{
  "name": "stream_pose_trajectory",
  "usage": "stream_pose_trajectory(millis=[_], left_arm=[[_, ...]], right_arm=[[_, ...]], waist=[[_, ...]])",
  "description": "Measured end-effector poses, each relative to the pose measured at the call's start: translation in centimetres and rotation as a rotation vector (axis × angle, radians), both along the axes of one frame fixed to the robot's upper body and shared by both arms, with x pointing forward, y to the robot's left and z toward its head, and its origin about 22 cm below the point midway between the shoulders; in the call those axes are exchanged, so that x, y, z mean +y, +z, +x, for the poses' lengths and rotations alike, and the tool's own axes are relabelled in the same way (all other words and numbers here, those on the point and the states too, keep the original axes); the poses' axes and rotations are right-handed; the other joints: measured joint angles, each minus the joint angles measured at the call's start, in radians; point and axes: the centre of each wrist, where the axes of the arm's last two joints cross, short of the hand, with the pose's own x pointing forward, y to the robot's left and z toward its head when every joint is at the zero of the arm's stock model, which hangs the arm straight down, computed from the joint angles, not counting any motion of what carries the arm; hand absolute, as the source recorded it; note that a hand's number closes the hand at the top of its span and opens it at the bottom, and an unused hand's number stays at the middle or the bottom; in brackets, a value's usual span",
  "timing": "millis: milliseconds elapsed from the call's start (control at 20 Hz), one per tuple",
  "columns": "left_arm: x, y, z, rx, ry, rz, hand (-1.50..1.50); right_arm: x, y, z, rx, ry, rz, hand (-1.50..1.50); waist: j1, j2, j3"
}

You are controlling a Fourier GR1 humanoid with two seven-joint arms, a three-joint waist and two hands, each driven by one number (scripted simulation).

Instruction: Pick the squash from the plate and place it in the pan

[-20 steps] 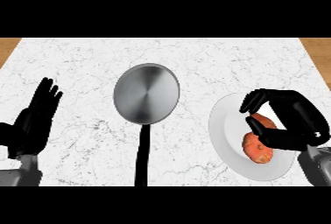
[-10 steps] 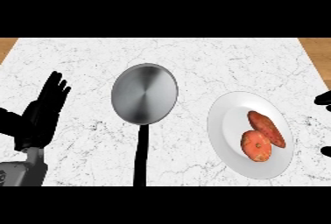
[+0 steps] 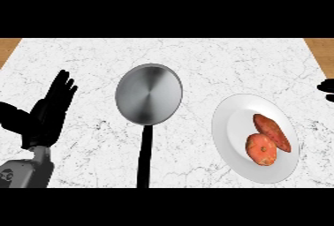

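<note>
while the squash [image 3: 266, 140] lies on the white plate [image 3: 228, 128], a little right of the plate's middle, both robot hands are apart from it. squash shows as a long reddish piece and a rounder orange piece, the two touching. plate sits on the right part of the white marbled worktop [image 3: 195, 57]. pan [image 3: 149, 98], round, grey metal, lies left of the plate and apart from it, near the middle of the worktop, its bare bottom showing. its black handle [image 3: 145, 159] runs straight toward the view's lower edge. left robot hand [image 3: 46, 117] at the left side, well apart from the pan, fingers straight and pointing up, released, resting. grey forearm [image 3: 26, 172] below it. right robot hand [image 3: 327, 88]: only a black sliver at the right edge, up and to the right of the plate, not touching it; cannot tell whether it is released or clenched.
</note>
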Motion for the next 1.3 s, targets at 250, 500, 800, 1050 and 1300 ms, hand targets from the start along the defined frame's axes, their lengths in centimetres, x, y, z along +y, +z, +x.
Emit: stream_pose_trajectory(millis=[250,500,800,1050,1300], left_arm=[[-0.2,0.3,0.4,-0.001,-0.004,0.003,0.00],[0.1,0.1,0.4,0.009,-0.008,-0.001,0.00],[0.2,0.5,0.4,-0.001,-0.009,0.005,0.00],[-0.3,-0.2,0.0,-0.007,0.009,0.001,0.00],[-0.1,-0.3,0.3,0.002,0.011,0.003,0.00]], right_arm=[[3.2,0.8,0.2,-0.024,0.009,-0.209,-1.50],[6.0,0.3,-0.1,0.026,0.010,-0.440,-1.50],[8.4,-0.5,-0.7,0.105,0.017,-0.681,-1.50],[9.9,-1.2,-2.7,0.064,0.036,-0.782,-1.50],[11.0,-1.9,-4.5,-0.031,0.002,-0.871,-1.50]], waist=[[0.004,0.000,-0.001],[0.008,0.001,-0.001],[0.006,0.000,-0.001],[-0.005,-0.002,0.000],[-0.010,-0.002,0.000]])
